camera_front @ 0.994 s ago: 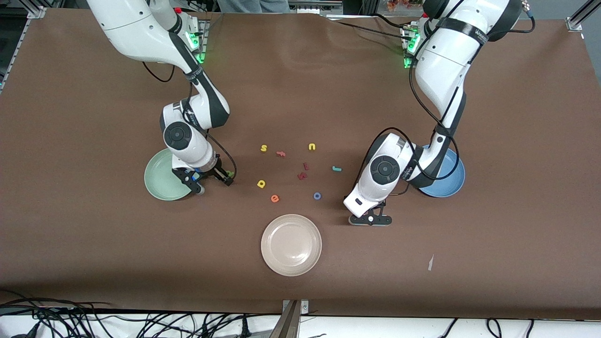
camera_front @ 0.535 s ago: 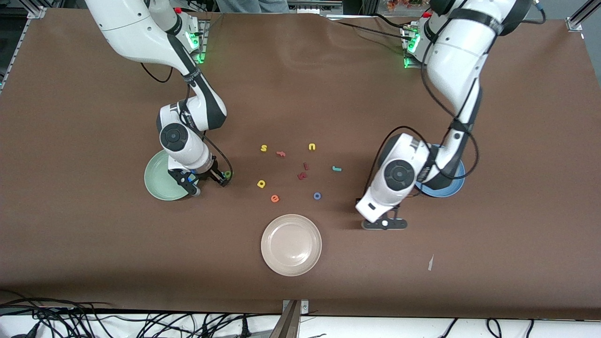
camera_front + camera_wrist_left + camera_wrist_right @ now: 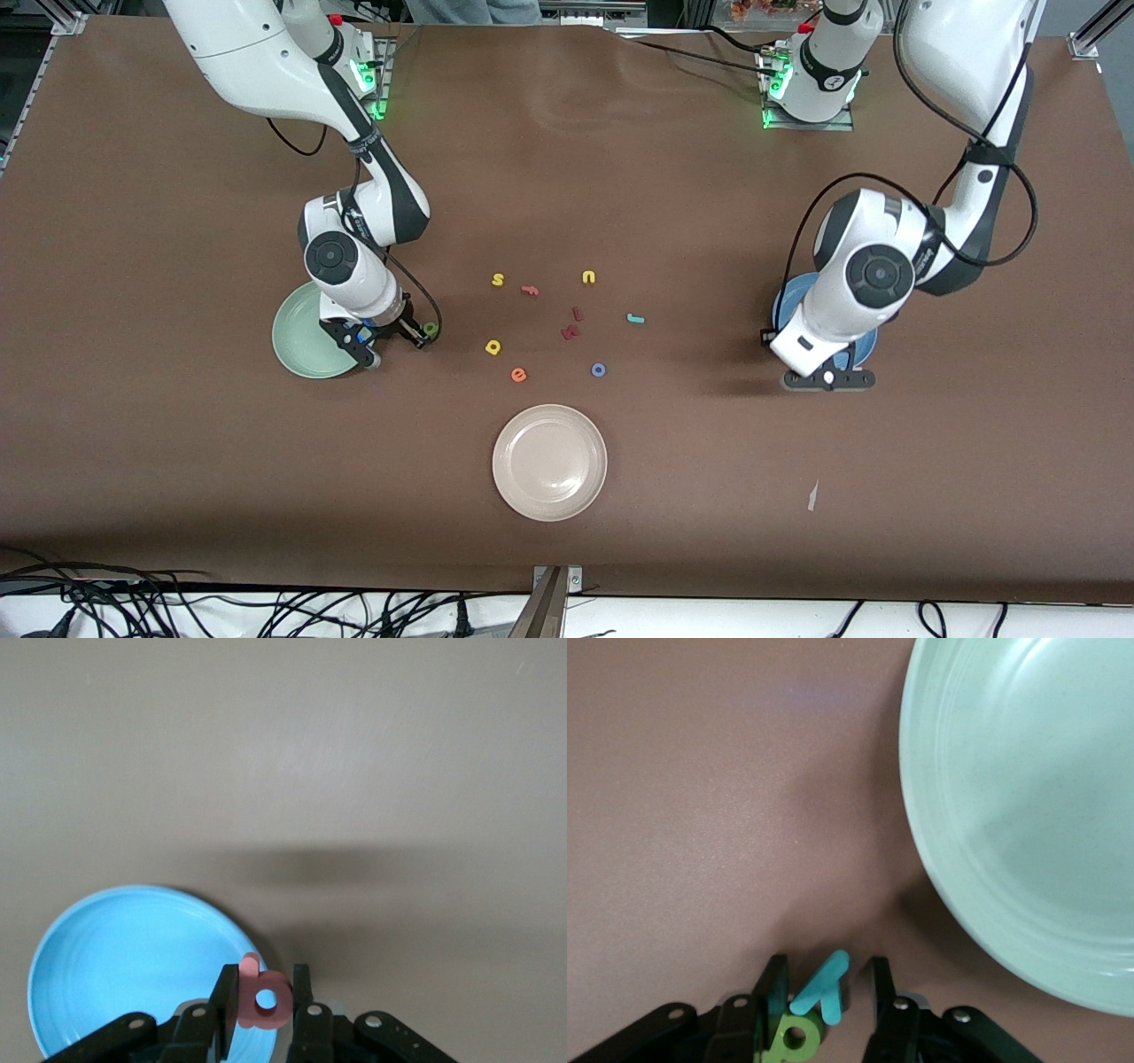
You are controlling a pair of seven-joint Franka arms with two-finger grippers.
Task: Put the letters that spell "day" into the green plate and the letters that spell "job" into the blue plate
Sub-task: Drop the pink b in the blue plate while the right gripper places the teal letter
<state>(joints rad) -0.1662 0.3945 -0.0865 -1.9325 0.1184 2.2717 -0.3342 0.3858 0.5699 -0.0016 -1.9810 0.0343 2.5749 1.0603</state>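
Note:
My left gripper (image 3: 264, 992) is shut on the pink-red b (image 3: 270, 1003) and hangs over the rim of the blue plate (image 3: 124, 966), at that plate's (image 3: 791, 301) edge nearer the front camera, where the left gripper (image 3: 828, 378) shows. My right gripper (image 3: 825, 979) is down at the table beside the green plate (image 3: 1028, 815), jaws open around the teal y (image 3: 822, 989) and olive-green d (image 3: 796, 1036); one finger touches them, the other stands apart. The d (image 3: 431, 329) shows at the right gripper (image 3: 420, 337). Yellow a (image 3: 493, 347), teal j (image 3: 635, 318) and blue o (image 3: 599, 369) lie mid-table.
Yellow s (image 3: 498, 280), orange f (image 3: 530, 290), yellow u (image 3: 589, 277), dark red letters (image 3: 572, 326) and orange e (image 3: 519, 375) lie among them. A beige plate (image 3: 549, 462) sits nearer the front camera. A paper scrap (image 3: 812, 496) lies toward the left arm's end.
The left arm has carried the b up and over to the blue plate's rim. The right gripper has stayed beside the green plate, its jaws narrowing around the letters.

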